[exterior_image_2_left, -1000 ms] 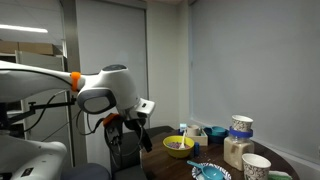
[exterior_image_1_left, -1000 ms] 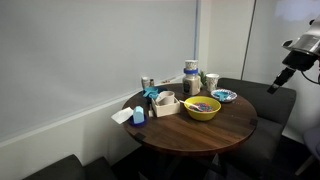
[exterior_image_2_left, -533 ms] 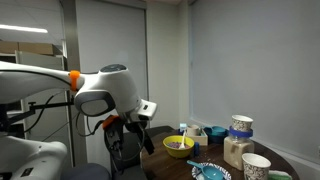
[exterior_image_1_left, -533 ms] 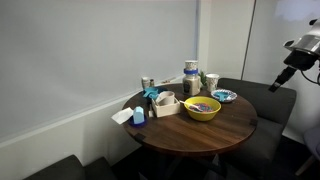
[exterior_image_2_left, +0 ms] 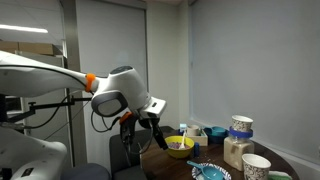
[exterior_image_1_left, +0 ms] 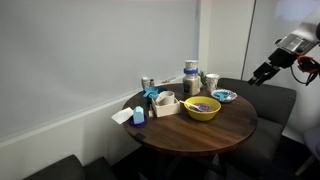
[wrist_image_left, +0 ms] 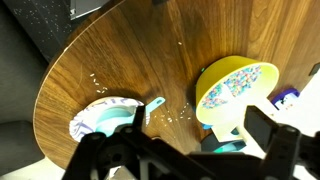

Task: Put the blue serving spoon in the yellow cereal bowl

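Fingers spread wide, my gripper (wrist_image_left: 175, 140) hangs well above the blue serving spoon (wrist_image_left: 152, 104), which rests on the patterned dish (wrist_image_left: 92, 115), its long axis slanting toward the yellow cereal bowl (wrist_image_left: 235, 85).

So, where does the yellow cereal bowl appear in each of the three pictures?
Exterior view: the yellow cereal bowl sits mid-table, left of the patterned dish.
Exterior view: the bowl is low, right of centre, beyond the patterned dish.
Wrist view: the bowl is at right.
Shared landmark: the patterned dish.
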### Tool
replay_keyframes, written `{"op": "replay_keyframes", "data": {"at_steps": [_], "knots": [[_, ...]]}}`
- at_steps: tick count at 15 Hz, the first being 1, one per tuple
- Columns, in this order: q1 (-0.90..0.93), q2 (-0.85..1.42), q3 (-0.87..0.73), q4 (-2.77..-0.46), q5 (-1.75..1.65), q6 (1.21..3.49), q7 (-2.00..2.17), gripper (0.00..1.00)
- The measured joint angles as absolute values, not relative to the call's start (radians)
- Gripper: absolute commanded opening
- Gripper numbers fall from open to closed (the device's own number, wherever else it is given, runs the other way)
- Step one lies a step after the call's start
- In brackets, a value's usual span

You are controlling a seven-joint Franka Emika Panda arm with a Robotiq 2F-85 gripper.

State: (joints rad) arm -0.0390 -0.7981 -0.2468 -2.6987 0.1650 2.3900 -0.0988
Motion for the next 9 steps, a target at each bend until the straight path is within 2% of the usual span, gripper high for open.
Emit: {"op": "replay_keyframes", "data": {"at_steps": [9], "knots": [[-0.039,-0.426,-0.235,-2.539,0.27,2.553,0.073,1.0]]}}
